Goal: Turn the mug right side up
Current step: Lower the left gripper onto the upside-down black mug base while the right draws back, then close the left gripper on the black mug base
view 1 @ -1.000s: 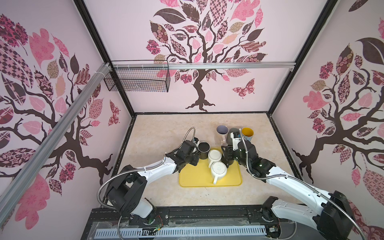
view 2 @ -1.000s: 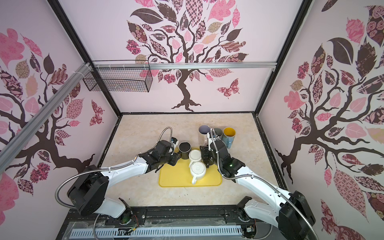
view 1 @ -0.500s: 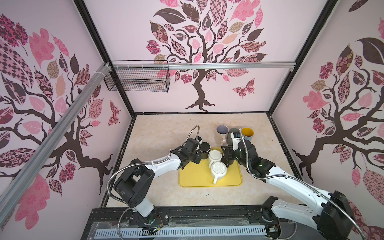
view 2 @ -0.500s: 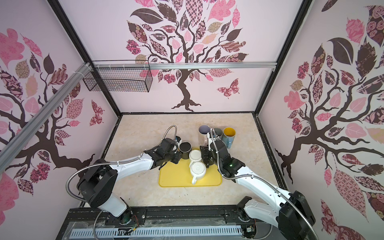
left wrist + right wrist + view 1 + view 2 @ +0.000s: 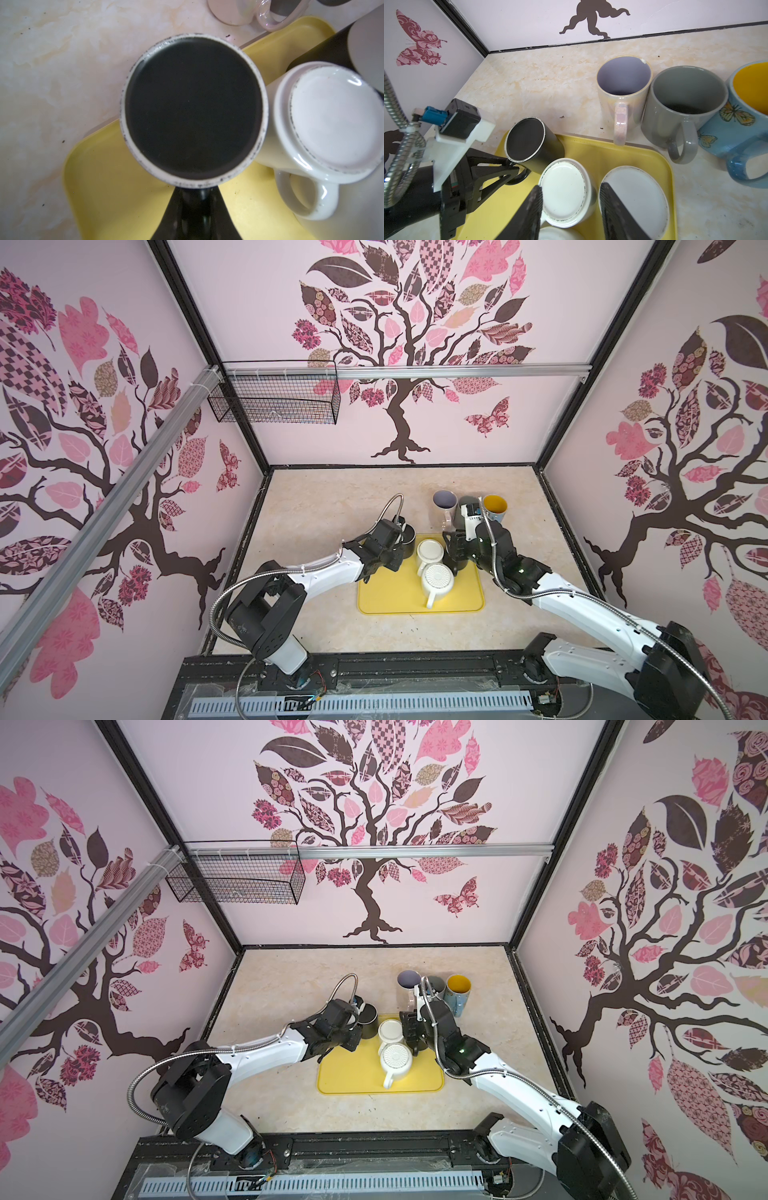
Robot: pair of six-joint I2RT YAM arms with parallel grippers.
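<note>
Black mug (image 5: 529, 141) is bottom-up and tilted at the 11 o'clock corner of the yellow tray (image 5: 395, 597) in both top views, partly over the rim there. Left gripper (image 5: 511, 166) is clenched on its handle only. I see nothing else supporting the body.

Risks, as I judge them:
- The grip is on a thin glossy loop. When I rotate the wrist, the mug can pivot between the jaws and fall back, or slip out fully.
- White mug (image 5: 562, 191), also bottom-up, stands just beside it at approx 4 o'clock. If I turn w/o lifting first, the black wall knocks it, and it can push the second white mug (image 5: 436, 578) at its 6 o'clock.
- Pearly mug (image 5: 623, 93) stands upright off the tray at approx 1 o'clock. A wide swing that way can hit it.
- Right gripper (image 5: 570, 187) has its jaws apart, astride the white mug's base. I cannot tell if it touches. It is near, so the arms can collide if the left one goes toward 3 o'clock.
- Putting the mug down half on the rim leaves it leaning.
</note>
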